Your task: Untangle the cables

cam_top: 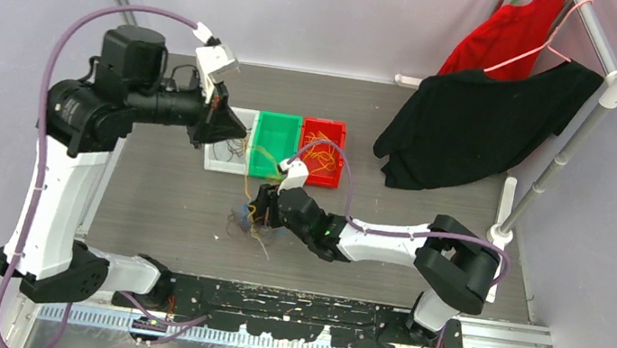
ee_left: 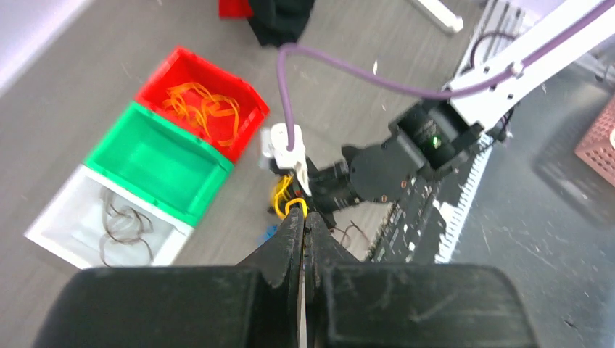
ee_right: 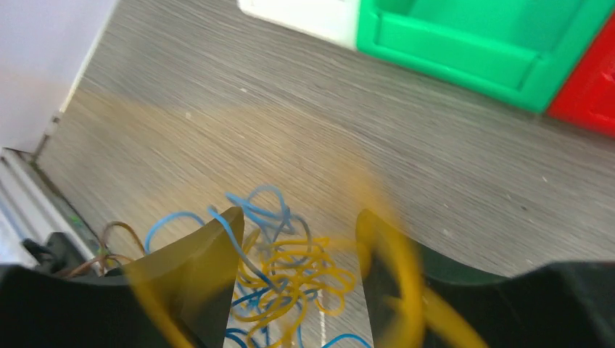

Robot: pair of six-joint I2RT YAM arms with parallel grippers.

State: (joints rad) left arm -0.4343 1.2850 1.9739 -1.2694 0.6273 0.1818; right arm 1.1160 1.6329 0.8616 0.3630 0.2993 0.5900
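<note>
1. Grey wood-look table [cam_top: 166,190]: all the action is mid-table, just in front of 3 bins.
2. Bins in a row at the far side: red bin [ee_left: 243,130] w/ orange strands in it, green bin [ee_left: 156,156] bare, white bin [ee_left: 72,217] w/ dark strands. Looks like sorting by colour is partly done.
3. Right gripper [ee_right: 297,225] is low over the heap, fingers apart, nothing clearly btwn them. A blurred orange streak crosses one finger; can't tell if it touches.
4. Left gripper [ee_left: 304,217] is high up nr the white bin, pinched tight on one strand.
5. Tangle [ee_right: 290,283] sits on the table in front of the green bin, under the right gripper. Blue + orange loops knotted together, a few dark ones at the edge.
6. Orange strand [ee_left: 292,205]: the step in hand looks like the pull-out.
   - One end is up at the left gripper; the rest seems to drop into the tangle.
   - Long axis is steep, rising from the heap toward the far left. In the top view it's only a faint line.
   - Next move, I'd say: right pins the heap, left lifts higher till the strand's free, then over to the red bin.
   - Needs a slow pull, as a snag would drag the lot.
</note>
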